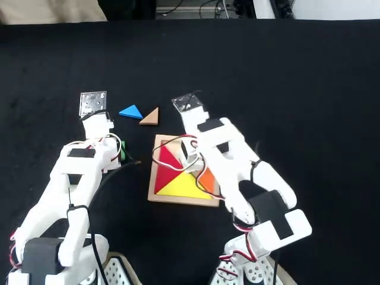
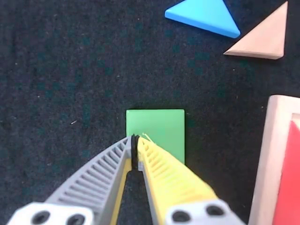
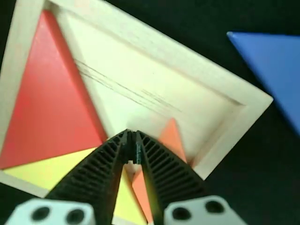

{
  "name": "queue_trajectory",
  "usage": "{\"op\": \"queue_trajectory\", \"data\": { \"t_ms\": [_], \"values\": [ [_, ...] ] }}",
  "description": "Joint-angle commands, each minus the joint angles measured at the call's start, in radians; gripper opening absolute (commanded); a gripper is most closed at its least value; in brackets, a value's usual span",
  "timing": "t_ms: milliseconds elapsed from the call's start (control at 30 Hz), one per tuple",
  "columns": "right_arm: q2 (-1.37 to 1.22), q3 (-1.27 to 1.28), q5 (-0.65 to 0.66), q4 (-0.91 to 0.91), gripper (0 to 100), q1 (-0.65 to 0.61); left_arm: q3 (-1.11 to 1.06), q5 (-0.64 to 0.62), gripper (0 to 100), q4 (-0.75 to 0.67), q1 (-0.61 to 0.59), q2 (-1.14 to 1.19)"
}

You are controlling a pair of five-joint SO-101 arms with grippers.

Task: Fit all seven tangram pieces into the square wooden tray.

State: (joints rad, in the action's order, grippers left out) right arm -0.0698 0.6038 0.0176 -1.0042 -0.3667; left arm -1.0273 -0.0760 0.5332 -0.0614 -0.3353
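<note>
Where the black tabletop (image 1: 297, 89) nears its front edge, the square wooden tray (image 1: 152, 178) lies about midway between the left and right edges, between the two arms. Inside it a red triangle (image 1: 166, 165) fills the left side and a yellow triangle (image 1: 181, 187) fills the side nearest the front edge. An orange piece (image 1: 207, 178) sits toward the right, partly under the right arm, which lies across that side of the tray and hides its far right corner. Loops of wire (image 1: 157, 159) from that arm hang over the red triangle. The right gripper (image 3: 131, 137) has its fingers pressed together with nothing between them. Its tips are over the tray's bare wooden floor, just beside the orange piece's point.

The left gripper (image 2: 135, 140) is likewise closed tight on nothing. Its tips are over the left edge of a green square (image 2: 155, 129), which lies flat on the tabletop just left of the tray's rim and apart from it. From above, the left arm covers most of that square. Beyond it, toward the tabletop's far edge, a blue triangle (image 1: 130, 111) and a tan triangle (image 1: 151, 117) lie close side by side — off the tray's far left corner, touched by neither arm.
</note>
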Motion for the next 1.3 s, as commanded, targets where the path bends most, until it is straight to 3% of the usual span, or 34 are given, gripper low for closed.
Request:
{"op": "queue_trajectory", "data": {
  "t_ms": [0, 200, 333, 500, 767, 1133, 1267],
  "values": [
    [0.025, -0.033, 0.009, -0.025, 1.1, 0.023, 0.005, -0.002, 3, -0.017, -0.015, -0.018],
    [0.142, -0.035, 0.064, -0.02, 1.1, 0.051, 0.005, -0.002, 3, -0.017, -0.015, -0.018],
    [0.229, -0.033, 0.071, 0.026, 1.1, 0.19, 0.005, -0.002, 3, -0.017, -0.015, -0.018],
    [0.14, -0.036, 0.072, 0.031, 1.1, 0.302, 0.005, -0.002, 3, -0.017, -0.015, -0.018],
    [-0.002, -0.101, 0.074, 0.044, 1.1, 0.293, 0.005, -0.002, 3, -0.015, -0.013, -0.018],
    [-0.036, -0.137, 0.135, 0.048, 1.1, 0.126, 0.005, -0.002, 3, -0.017, -0.013, -0.018],
    [-0.033, -0.17, 0.133, 0.028, 1.1, 0.152, 0.005, -0.002, 3, -0.017, -0.013, -0.018]
  ]
}}
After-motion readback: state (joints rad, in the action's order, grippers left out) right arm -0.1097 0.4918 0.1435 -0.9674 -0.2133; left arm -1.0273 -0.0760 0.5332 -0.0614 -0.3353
